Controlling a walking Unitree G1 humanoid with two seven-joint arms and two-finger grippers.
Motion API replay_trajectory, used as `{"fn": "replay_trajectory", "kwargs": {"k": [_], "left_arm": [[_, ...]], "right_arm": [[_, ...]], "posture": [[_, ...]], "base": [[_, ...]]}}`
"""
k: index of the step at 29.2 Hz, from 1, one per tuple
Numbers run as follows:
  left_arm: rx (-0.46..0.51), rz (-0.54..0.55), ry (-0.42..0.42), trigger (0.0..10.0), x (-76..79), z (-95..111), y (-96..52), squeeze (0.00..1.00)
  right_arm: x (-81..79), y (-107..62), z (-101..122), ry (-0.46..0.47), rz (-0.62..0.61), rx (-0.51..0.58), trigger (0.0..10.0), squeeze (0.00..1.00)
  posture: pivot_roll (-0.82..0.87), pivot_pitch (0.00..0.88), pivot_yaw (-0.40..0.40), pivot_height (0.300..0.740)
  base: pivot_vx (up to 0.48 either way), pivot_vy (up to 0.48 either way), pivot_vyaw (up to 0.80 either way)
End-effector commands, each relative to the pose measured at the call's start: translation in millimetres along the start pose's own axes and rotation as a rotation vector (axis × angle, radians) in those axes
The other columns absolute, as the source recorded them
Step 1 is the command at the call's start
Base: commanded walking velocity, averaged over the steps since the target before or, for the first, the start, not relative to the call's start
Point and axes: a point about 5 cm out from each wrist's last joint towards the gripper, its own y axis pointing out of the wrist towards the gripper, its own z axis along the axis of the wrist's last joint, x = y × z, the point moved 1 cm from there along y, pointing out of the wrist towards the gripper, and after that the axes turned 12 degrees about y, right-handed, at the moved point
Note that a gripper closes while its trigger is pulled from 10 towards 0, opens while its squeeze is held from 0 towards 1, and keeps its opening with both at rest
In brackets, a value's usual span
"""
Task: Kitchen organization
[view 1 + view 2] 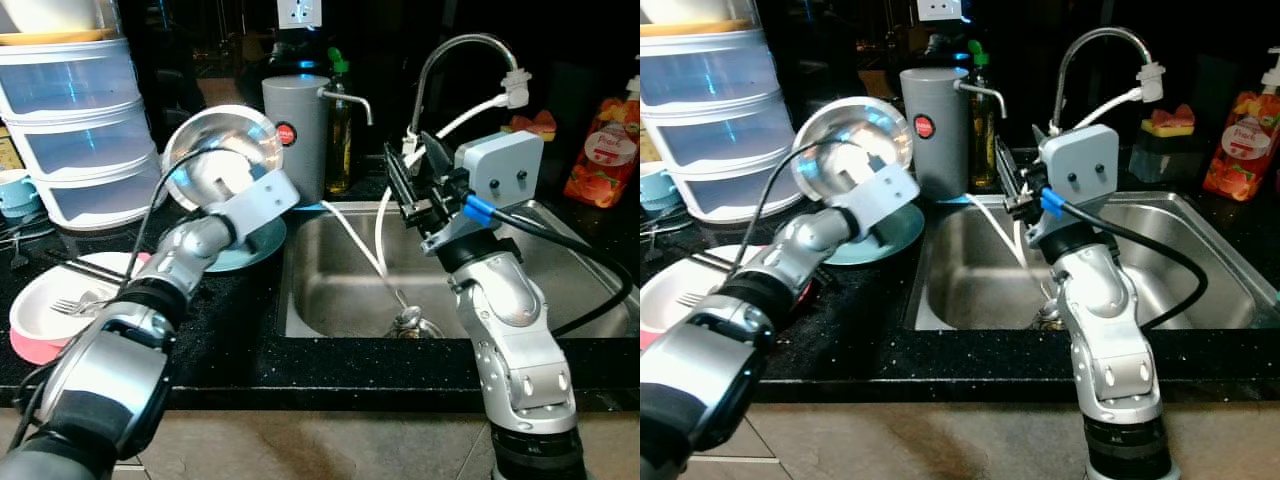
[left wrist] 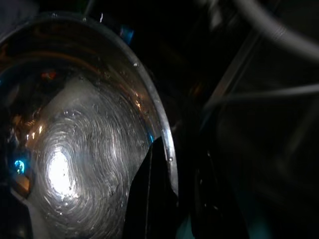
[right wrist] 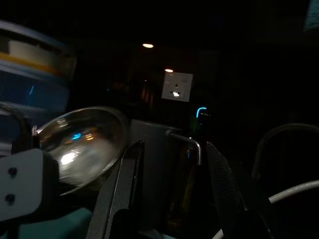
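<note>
**Steel bowl held aloft left of the sink; right gripper empty above the basin**

Reference landmark: the sink (image 1: 560, 225), set into a black counter (image 1: 250, 355).

Far left of the sink, a stack of clear plastic containers (image 1: 75, 125) stands at the back of the counter. In front of it, near the counter's front edge, a pink plate (image 1: 40, 320) holds a white bowl with a fork (image 1: 75, 305) lying in it.

Closer to the sink, the left gripper (image 2: 164, 194) holds a steel bowl (image 1: 222, 150) raised off the counter and tilted on edge, its hollow facing the camera. The left wrist view shows one black finger inside the bowl against the rim and the other outside it, so the fingers are clamped on the rim. Below the bowl, just left of the sink's edge, a teal plate (image 1: 250, 250) lies flat on the counter.

At the sink's back left corner stands a grey canister (image 1: 297, 135) with a bottle (image 1: 340, 120) just beside it. A curved faucet (image 1: 465, 50) rises behind the basin, and a white hose (image 1: 360, 245) runs down into the basin toward the drain.

Above the basin, the right gripper (image 1: 405, 185) hangs in the air, its fingers parted and holding nothing.

Behind the sink's far right corner, a red pump bottle stands on the counter.
</note>
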Motion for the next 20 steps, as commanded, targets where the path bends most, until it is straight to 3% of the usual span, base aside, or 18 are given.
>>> {"fn": "replay_trajectory", "kwargs": {"k": [1, 4, 5, 8, 13, 20], "left_arm": [[0.082, -0.016, 0.046, 10.0, 1.2, 13.1, 2.1, 0.00], [0.317, -0.035, 0.208, 10.0, 28.9, 49.9, -0.5, 0.00], [0.317, -0.035, 0.208, 10.0, 28.9, 49.9, -0.5, 0.00], [0.447, -0.031, 0.271, 10.0, 44.8, 69.5, -6.0, 0.00], [0.522, -0.003, 0.301, 10.0, 48.2, 81.6, -8.7, 0.00], [0.575, 0.055, 0.353, 10.0, 51.8, 90.7, -12.9, 0.00]], "right_arm": [[-4.4, 3.0, -1.0, 0.006, 0.028, -0.011, 10.0, 0.00], [-2.4, 4.4, -11.8, -0.015, 0.000, -0.084, 10.0, 0.00], [-2.4, 4.4, -11.8, -0.015, 0.000, -0.084, 10.0, 0.00], [-3.5, 7.2, -18.7, -0.018, -0.034, -0.111, 10.0, 0.00], [0.5, 9.0, -30.0, -0.050, -0.086, -0.170, 10.0, 0.00], [31.6, 7.7, -47.8, -0.078, -0.310, -0.273, 10.0, 0.00]], "posture": [[-0.06, 0.060, 0.006, 0.740], [-0.06, 0.062, 0.008, 0.740], [-0.06, 0.062, 0.008, 0.740], [-0.06, 0.062, 0.008, 0.740], [-0.05, 0.061, 0.006, 0.740], [-0.04, 0.053, 0.002, 0.740]], "base": [[0.000, 0.000, 0.00], [0.000, 0.000, 0.00], [0.000, 0.000, 0.00], [0.000, 0.000, 0.00], [0.000, 0.000, 0.00], [0.000, 0.000, 0.00]]}}
